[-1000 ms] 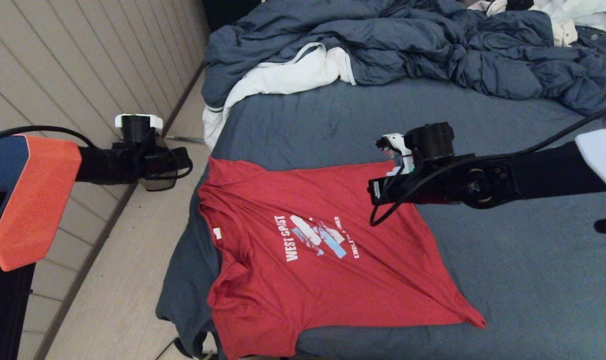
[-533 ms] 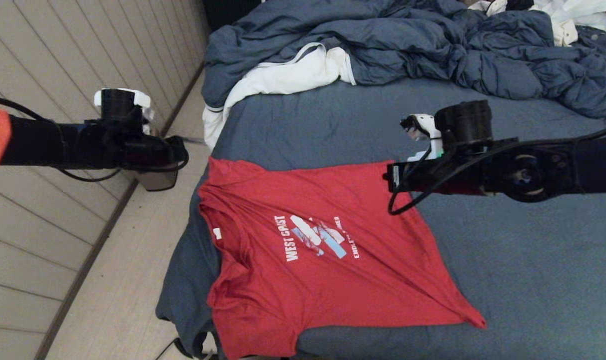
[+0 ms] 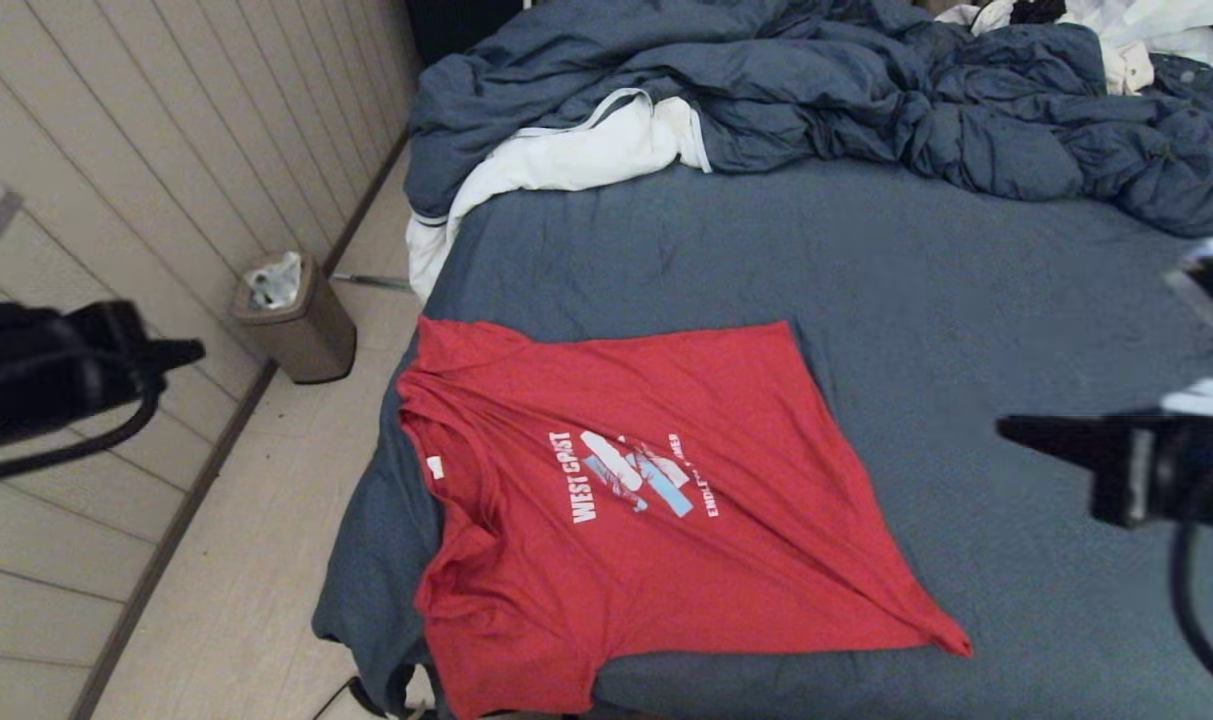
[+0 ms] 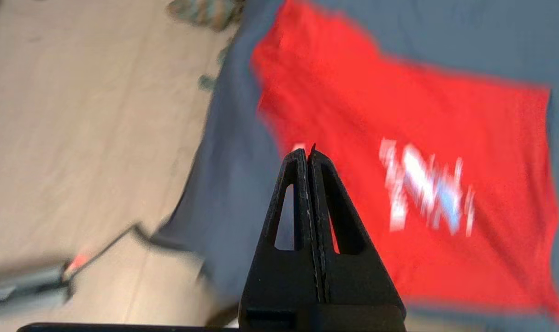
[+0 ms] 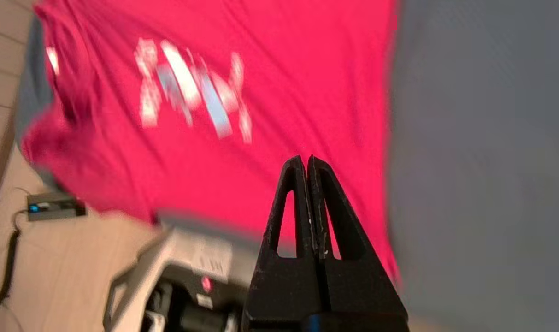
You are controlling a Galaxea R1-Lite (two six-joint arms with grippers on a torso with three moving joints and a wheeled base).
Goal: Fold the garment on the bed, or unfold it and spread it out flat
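Note:
The garment (image 3: 646,510), a red T-shirt, lies spread print-up on the near left part of the bed (image 3: 916,300), its white neck tag toward the bed's left edge. My left gripper (image 3: 191,350) hangs shut and empty over the floor, left of the bed. In the left wrist view it (image 4: 308,152) points toward the garment (image 4: 399,115) from well above. To the right of the shirt, my right gripper (image 3: 1011,430) is shut and empty above the bare sheet. The right wrist view shows it (image 5: 305,159) high over the garment (image 5: 284,83).
A rumpled blue duvet (image 3: 816,90) is heaped along the far side of the bed, with a white cloth (image 3: 566,155) under its left end. A small bin (image 3: 301,320) stands on the floor by the panelled wall. A power strip (image 5: 53,205) lies on the floor near the bed.
Both arms have drawn back, the left to the far left, the right to the near right. The bin is now uncovered. The shirt has not moved.

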